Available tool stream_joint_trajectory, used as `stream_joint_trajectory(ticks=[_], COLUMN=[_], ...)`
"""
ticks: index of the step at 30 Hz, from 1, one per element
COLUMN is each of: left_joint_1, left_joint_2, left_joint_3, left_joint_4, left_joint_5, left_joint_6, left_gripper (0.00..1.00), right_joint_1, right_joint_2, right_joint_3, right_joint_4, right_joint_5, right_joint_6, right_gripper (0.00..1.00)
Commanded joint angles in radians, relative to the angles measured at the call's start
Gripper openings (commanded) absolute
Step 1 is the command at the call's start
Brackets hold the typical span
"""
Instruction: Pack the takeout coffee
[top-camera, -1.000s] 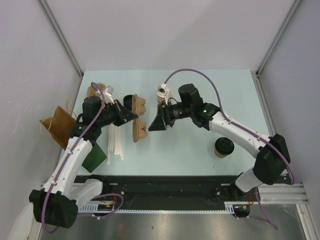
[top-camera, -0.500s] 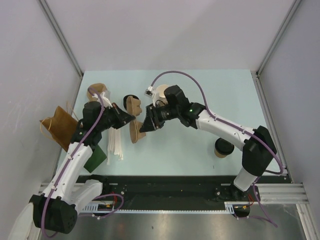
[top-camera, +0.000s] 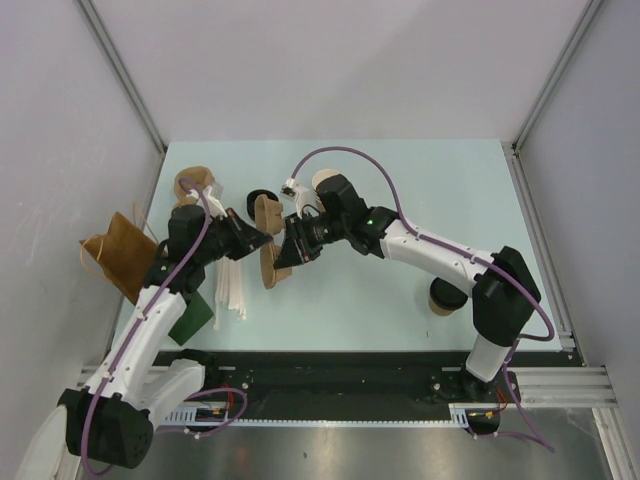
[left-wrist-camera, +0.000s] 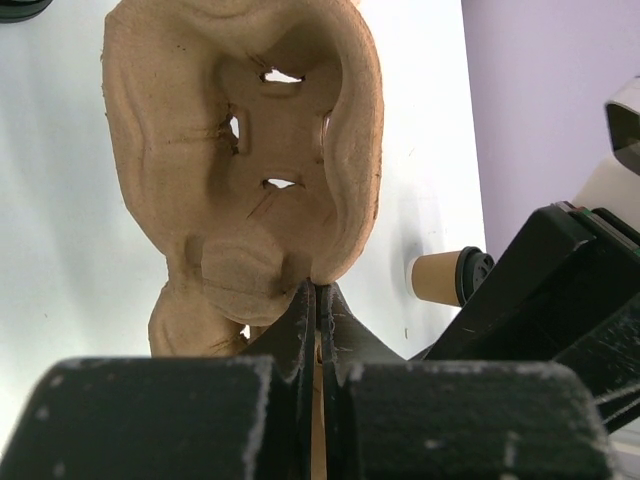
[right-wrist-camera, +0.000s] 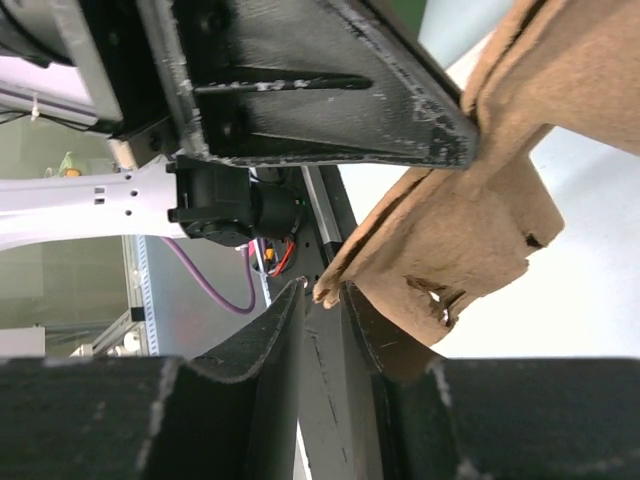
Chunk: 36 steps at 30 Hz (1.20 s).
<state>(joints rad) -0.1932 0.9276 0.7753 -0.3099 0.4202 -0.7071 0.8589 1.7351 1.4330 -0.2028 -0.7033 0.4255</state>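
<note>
The takeout coffee, a small tan cup with a black lid, stands at the right of the table, partly behind my right arm. It also shows small in the left wrist view. My left gripper is shut on the rim of a brown pulp cup carrier and holds it up on edge. My right gripper is narrowly open, its tips on either side of a corner of the carrier. The green bag lies at the near left.
A brown paper bag sits at the left edge. More brown pulp cup carriers, a loose black lid and a white cup lie at the back. White sticks lie under the left arm.
My right gripper has moved left to the carrier and its jaws have narrowed around the carrier's edge. The left gripper still holds the carrier in about the same place.
</note>
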Motion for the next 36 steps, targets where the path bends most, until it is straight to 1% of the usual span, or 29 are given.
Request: stream_joint_trajectory(ticks=[1, 13, 14, 16, 17, 18, 22, 23, 26, 32, 36], left_joint_1=[-0.012, -0.014, -0.014, -0.015, -0.017, -0.017, -0.020, -0.023, -0.029, -0.031, -0.031], left_joint_2=[-0.029, -0.029, -0.029, -0.024, -0.023, -0.021, -0.009, -0.007, -0.001, 0.002, 0.008], left_joint_3=[-0.002, -0.010, -0.008, -0.002, 0.001, 0.004, 0.028, 0.031, 0.030, 0.025, 0.025], left_joint_4=[0.028, 0.026, 0.026, 0.026, 0.025, 0.025, 0.017, 0.014, 0.008, 0.006, 0.012], left_joint_5=[0.002, 0.000, -0.004, -0.011, -0.012, -0.011, -0.012, -0.011, -0.001, 0.002, 0.012], left_joint_6=[-0.005, -0.014, -0.014, -0.020, -0.028, -0.031, -0.035, -0.038, -0.054, -0.069, -0.083], left_gripper=[0.00, 0.00, 0.00, 0.00, 0.00, 0.00, 0.00, 0.00, 0.00, 0.00, 0.00], right_joint_1=[0.002, -0.004, -0.001, 0.012, 0.022, 0.031, 0.063, 0.072, 0.075, 0.075, 0.071], right_joint_2=[0.004, 0.001, 0.003, 0.006, 0.010, 0.017, 0.041, 0.047, 0.073, 0.083, 0.080], right_joint_3=[0.050, 0.049, 0.050, 0.059, 0.066, 0.073, 0.136, 0.147, 0.187, 0.199, 0.201], right_joint_4=[0.010, -0.014, -0.020, -0.039, -0.050, -0.079, -0.139, -0.153, -0.191, -0.233, -0.241], right_joint_5=[0.041, 0.085, 0.094, 0.132, 0.171, 0.197, 0.298, 0.348, 0.422, 0.574, 0.613], right_joint_6=[-0.017, -0.031, -0.042, -0.056, -0.074, -0.086, -0.123, -0.129, -0.136, -0.110, -0.094], right_gripper=[0.25, 0.21, 0.20, 0.18, 0.14, 0.13, 0.13, 0.13, 0.14, 0.18, 0.21])
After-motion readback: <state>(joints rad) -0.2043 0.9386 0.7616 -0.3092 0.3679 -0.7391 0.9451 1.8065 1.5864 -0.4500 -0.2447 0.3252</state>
